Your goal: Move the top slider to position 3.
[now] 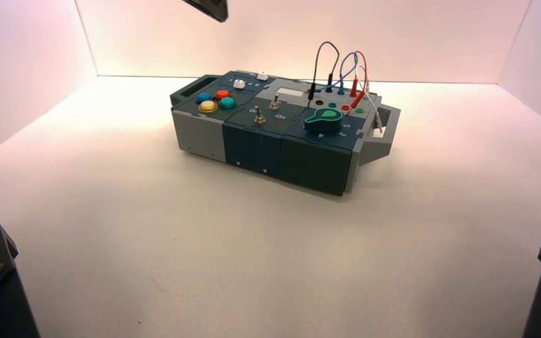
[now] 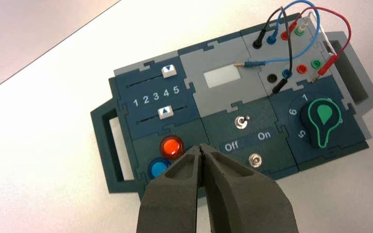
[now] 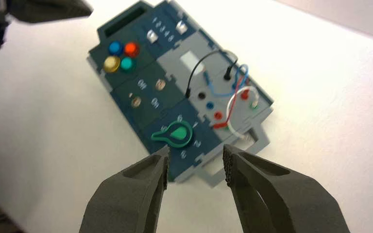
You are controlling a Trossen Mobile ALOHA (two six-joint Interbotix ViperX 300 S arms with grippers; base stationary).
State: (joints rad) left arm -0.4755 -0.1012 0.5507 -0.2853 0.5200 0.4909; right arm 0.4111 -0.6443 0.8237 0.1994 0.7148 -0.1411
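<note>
- dark blue and grey rectangular box with handle loops at both ends, standing turned at an angle on the plain white bench.
- top slider, a tiny flat white rectangular knob, sitting in the farther slot of the dark blue slider panel at the box's left end, above the printed row "1 2 3 4 5", roughly over the gap between 4 and 5.
- second white slider knob in the nearer slot below the numbers, about under the 3.
- left end effector hovering above the box's near-left part, dark fingers pressed together with the tips meeting, holding nothing; tips over the area between the round orange-red button and the "off" lettering, apart from the top slider.
- round blue button just beside the orange-red one, partly hidden behind the left fingers.
- two small metal toggle switches in the middle dark panel, "off" and "on" printed between them.
- green teardrop-shaped rotary knob on the right-hand dark panel, numbers 6, 1 and 5 showing around it.
- red, blue, black and white wires looped between coloured sockets on the grey panel at the far right.
- right end effector held away from the box, off its right end near the green knob, fingers spread wide with nothing between them.
</note>
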